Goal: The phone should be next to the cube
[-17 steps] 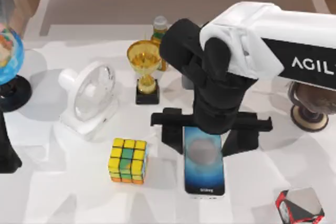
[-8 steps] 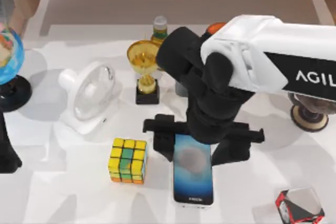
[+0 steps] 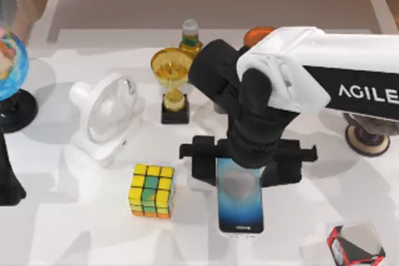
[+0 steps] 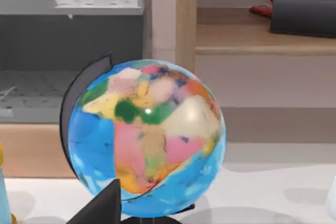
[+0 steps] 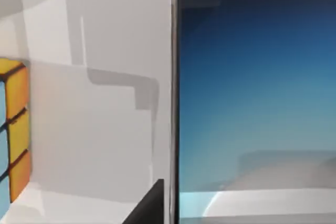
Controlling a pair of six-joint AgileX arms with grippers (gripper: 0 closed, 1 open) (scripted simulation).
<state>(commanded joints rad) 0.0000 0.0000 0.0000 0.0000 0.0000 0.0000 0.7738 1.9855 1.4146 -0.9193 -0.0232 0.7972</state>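
Top view: the right gripper (image 3: pixel 240 165) stands over the far end of the phone (image 3: pixel 240 200), its fingers straddling the phone's width; whether they clamp its edges or stand just clear of them cannot be told. The phone lies flat on the surface (image 3: pixel 75 216), long axis running toward the near edge, to the right of the cube (image 3: pixel 151 190) and near it, with a strip of bare surface between them. Compared with half a second earlier, the phone and gripper have shifted slightly rightward, away from the cube, roughly back to where they were a second ago. Right wrist view: the phone's silver edge (image 5: pixel 173 98) and blue screen lie close under the camera, the cube's orange face (image 5: pixel 13 129) off to one side, apart from it. The gap has widened a little, so the placement is probably still being adjusted or is near release. The left arm stays parked at the left edge by the globe (image 4: pixel 144 137).
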